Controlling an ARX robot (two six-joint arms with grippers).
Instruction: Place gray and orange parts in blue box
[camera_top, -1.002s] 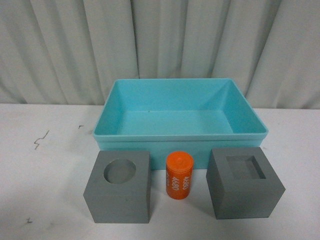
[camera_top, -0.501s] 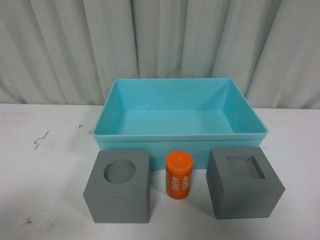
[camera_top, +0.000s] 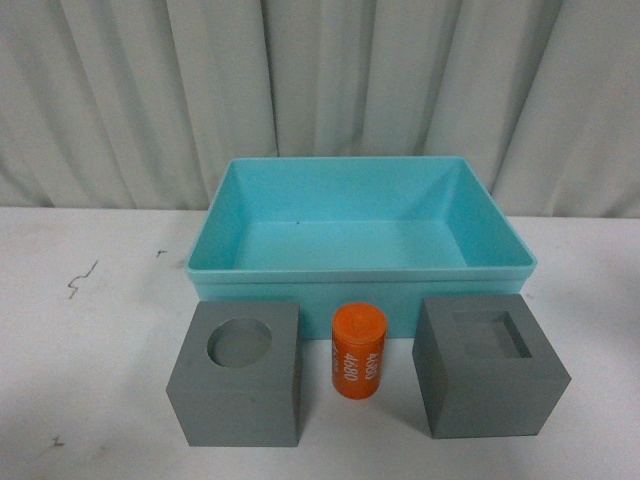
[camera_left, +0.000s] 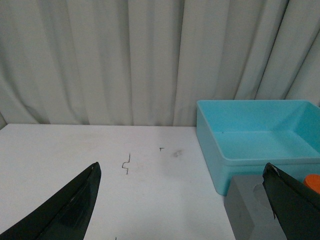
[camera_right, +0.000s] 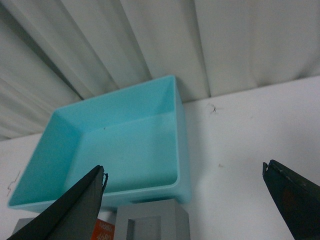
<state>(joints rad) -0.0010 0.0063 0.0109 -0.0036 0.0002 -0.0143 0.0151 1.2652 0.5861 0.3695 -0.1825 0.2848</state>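
Note:
The light blue box (camera_top: 470, 205) stands empty at the table's middle, in front of the curtain. In front of it sit three parts in a row: a gray cube with a round recess (camera_top: 240, 372) on the left, an orange cylinder printed "4680" (camera_top: 358, 350) in the middle, and a gray cube with a square recess (camera_top: 488, 364) on the right. Neither arm shows in the front view. My left gripper (camera_left: 182, 172) is open above bare table, with a gray cube (camera_left: 247, 210) and the box (camera_left: 212, 142) beside it. My right gripper (camera_right: 184, 172) is open short of the box (camera_right: 182, 150) and the square-recess cube (camera_right: 152, 222).
A white pleated curtain (camera_top: 320, 90) closes off the back. The white table (camera_top: 90, 330) carries small dark scuff marks (camera_top: 82, 280) left of the box.

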